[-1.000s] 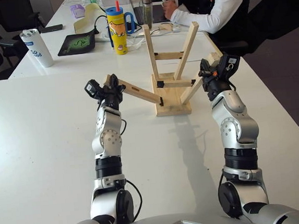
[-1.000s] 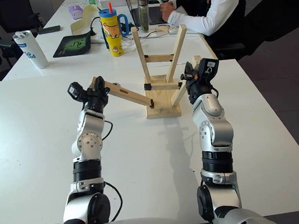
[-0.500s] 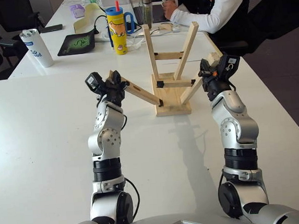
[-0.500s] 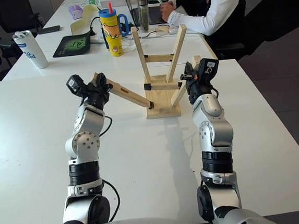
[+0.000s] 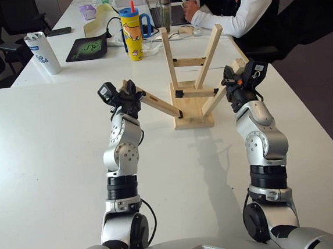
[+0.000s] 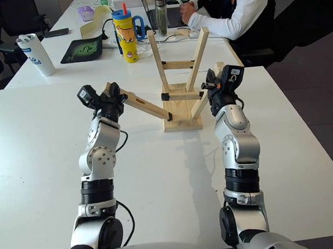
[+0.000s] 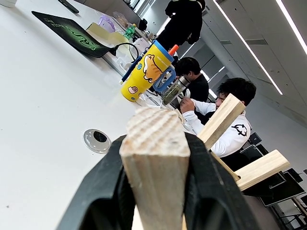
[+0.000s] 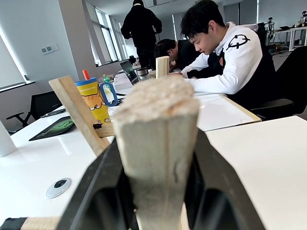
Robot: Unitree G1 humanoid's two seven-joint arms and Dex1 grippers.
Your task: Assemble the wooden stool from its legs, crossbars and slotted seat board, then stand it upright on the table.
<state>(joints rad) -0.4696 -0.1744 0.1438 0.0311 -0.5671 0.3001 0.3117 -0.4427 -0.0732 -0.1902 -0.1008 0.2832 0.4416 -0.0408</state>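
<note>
The wooden stool lies upside down, its slotted seat board [image 5: 193, 121] flat on the white table. Two legs [image 5: 168, 54] [image 5: 212, 47] stand up from the board, joined by one crossbar. A third leg [image 5: 158, 105] slants out to the left from the board, and my left gripper [image 5: 127, 94] is shut on its outer end [image 7: 154, 139]. A fourth leg [image 5: 215, 100] slants to the right, its end [image 8: 158, 110] clamped in my right gripper [image 5: 234, 79], which is shut.
Behind the stool stand a yellow cup [image 5: 132, 31], a bottle [image 5: 165, 11] and a dark mat [image 5: 87, 48]; a white tumbler [image 5: 42, 52] is at far left. A person sits at the far table edge. Bare table [image 5: 41, 159] lies left and near.
My left gripper has shifted slightly away from me and toward the stool, carrying the slanted leg's end. The right arm and the stool's upright legs have not moved.
</note>
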